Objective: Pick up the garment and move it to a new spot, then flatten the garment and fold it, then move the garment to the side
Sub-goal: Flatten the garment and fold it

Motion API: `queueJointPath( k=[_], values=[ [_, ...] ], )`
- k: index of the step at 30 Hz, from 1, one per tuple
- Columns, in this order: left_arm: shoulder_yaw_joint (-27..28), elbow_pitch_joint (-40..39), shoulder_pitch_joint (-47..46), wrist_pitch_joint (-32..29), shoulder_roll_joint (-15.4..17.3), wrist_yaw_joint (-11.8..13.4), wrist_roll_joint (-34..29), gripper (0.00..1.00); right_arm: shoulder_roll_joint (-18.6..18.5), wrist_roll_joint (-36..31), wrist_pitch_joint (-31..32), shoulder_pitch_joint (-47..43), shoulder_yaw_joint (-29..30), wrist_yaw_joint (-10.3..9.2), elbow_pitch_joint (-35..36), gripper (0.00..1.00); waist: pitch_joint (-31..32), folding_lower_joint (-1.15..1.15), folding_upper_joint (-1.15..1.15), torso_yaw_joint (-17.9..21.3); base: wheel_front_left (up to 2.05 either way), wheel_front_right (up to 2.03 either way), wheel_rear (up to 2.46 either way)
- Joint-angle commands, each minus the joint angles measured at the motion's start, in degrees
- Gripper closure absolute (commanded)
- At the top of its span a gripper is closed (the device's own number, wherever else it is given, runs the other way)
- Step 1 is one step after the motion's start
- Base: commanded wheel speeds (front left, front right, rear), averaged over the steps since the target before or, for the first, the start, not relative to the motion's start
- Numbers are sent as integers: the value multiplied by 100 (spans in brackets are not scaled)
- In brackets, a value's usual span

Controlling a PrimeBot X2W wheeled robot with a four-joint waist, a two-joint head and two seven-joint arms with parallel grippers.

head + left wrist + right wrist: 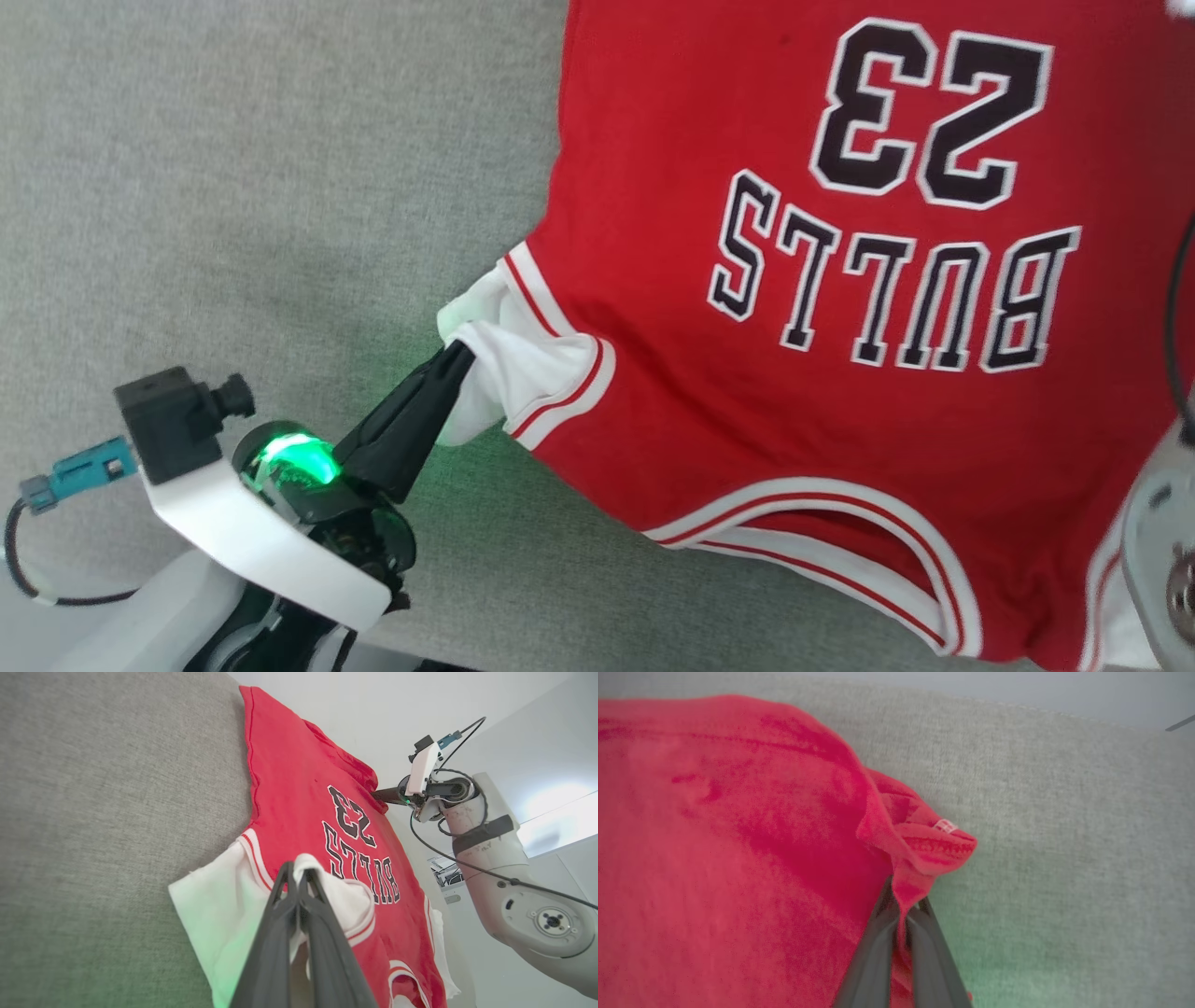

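The garment (840, 420) lies spread on a grey fabric surface (233, 187), printed face up. In the head view its black, white-outlined print (896, 271) (a number above a team word) reads upside down, and the striped neck trim (840, 523) sits at the near edge, toward the robot.

The left claw (456, 359) reaches in from the lower left of the head view. Its two dark fingers are pressed together on the white sleeve (523, 373), which is pulled into a small bunch at the tips. The left wrist view shows the same pinch: a fold of white cloth rises between the closed fingers, and the rest of the sleeve hangs in loose folds beside them. A green glow from the wrist tints the cloth nearby.

The right claw (901, 898) is clamped on a bunched red corner (924, 844) of the garment, with a strip of red cloth caught between its fingers. That corner is at the end far from the neck.
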State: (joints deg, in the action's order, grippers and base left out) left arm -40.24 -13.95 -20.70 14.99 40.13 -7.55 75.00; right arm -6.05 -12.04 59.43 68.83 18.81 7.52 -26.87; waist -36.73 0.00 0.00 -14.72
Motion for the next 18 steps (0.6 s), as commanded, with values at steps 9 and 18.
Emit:
queueJointPath(
  k=[9,18],
  values=[
    [287,160,542,26,153,13,-26,100,-1068,2147,977,-1900,-1338,-6,1586,100,900,0,0,602,0,0,0],
    [553,324,999,25,133,14,13,100,-1327,3511,1813,-5074,-1168,-7,4469,100,1393,0,0,897,0,0,0]
  ],
)
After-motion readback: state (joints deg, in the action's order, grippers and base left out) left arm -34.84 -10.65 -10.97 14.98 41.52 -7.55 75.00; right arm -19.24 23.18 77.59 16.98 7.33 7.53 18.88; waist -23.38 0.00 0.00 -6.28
